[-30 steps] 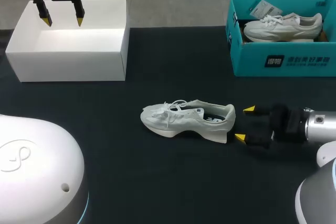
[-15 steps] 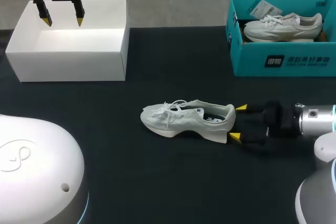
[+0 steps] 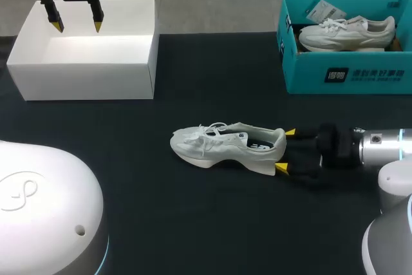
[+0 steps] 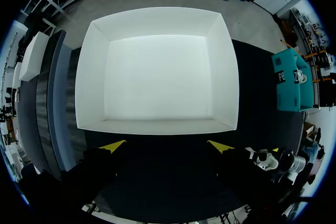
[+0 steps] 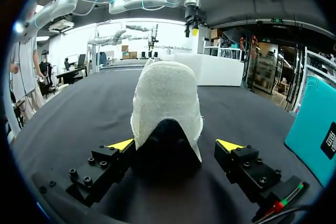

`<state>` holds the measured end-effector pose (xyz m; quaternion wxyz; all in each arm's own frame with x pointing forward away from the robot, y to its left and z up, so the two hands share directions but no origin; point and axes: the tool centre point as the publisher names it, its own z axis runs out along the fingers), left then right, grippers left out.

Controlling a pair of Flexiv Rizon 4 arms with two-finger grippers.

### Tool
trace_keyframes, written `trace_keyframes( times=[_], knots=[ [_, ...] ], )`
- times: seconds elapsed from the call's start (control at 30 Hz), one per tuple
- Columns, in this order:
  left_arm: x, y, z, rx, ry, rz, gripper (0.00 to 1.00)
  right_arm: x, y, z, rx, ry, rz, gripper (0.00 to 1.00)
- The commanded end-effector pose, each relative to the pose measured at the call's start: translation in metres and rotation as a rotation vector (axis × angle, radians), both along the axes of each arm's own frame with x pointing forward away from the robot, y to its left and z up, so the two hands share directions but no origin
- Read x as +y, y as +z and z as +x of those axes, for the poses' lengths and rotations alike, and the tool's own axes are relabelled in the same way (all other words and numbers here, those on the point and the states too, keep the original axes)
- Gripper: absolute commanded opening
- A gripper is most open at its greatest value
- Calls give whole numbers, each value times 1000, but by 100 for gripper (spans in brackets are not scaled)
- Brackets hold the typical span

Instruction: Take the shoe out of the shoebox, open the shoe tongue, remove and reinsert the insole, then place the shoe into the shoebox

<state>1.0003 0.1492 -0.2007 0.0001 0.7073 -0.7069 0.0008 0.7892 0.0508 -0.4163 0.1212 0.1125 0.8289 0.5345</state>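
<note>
Right gripper (image 3: 286, 150) has closed in on the shoe (image 3: 225, 146) over the last second. Its yellow tips now flank the heel where before they stood short of it, and the shoe has been nudged slightly toward its toe.

Shoe: off-white sneaker with white laces, pale chunky sole and dark lining showing in the opening. It sits upright on the black table (image 3: 161, 223), about mid-table, toe toward my left side and heel toward my right arm. In the right wrist view the heel (image 5: 167, 98) is fuzzy and rounded, filling the space between the spread fingers. One tip (image 5: 122, 144) lies against it and the other stands clear, so the gripper is released, with no grasp.

Left gripper (image 3: 78, 27) hangs over the open white box (image 3: 84, 82) at the far left, fingers spread and holding nothing.

Teal box (image 3: 347, 75) at the far right holds a second pale sneaker (image 3: 347, 30).
</note>
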Motion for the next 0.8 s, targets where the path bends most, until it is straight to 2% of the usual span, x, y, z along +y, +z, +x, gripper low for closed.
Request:
trace_keyframes(
  times=[0.03,0.47,0.8],
  knots=[
    [0,0,0,0,0,1,100,6,-1,4,6,5,1,100],
    [0,0,0,0,0,1,100,10,2,-3,30,-2,48,100],
    [0,0,0,0,0,1,100,25,-3,0,36,15,59,100]
  ],
)
